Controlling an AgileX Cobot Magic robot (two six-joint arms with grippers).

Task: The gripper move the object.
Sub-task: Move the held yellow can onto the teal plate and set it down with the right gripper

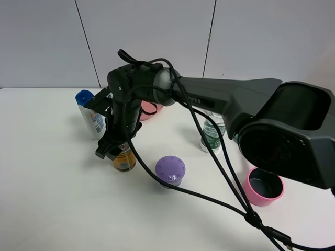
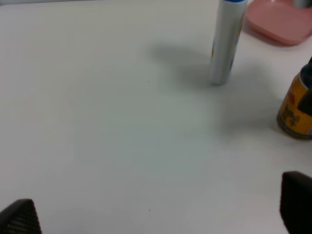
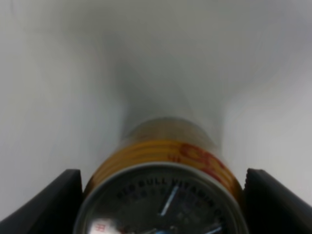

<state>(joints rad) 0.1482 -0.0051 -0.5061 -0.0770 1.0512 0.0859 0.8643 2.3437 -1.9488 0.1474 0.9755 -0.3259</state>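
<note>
Logging exterior high first. The right gripper [image 1: 111, 148] reaches across to the left half of the white table [image 1: 47, 204] and sits over the top of the can [image 1: 125, 161], which stands upright on the table. Taken from the can:
- white blue-capped bottle [image 1: 90, 114] at 10 o'clock, near
- purple lidded container [image 1: 170, 170] at 3 o'clock, apart
- pink dish [image 1: 149, 111] at 1 o'clock, partly behind the arm
- water bottle [image 1: 211, 133] and pink cup [image 1: 263, 186] further out, at 2 and 4 o'clock

Left wrist: the left gripper [image 2: 158, 214] has its fingers spread wide with only bare table between them. The can [image 2: 295, 109] is well apart from it.

Right wrist: one black finger lies against each side of the can [image 3: 165, 156], clamped on it just below the silver lid. The lid lettering reads "RED BULL VITAMIN".
</note>
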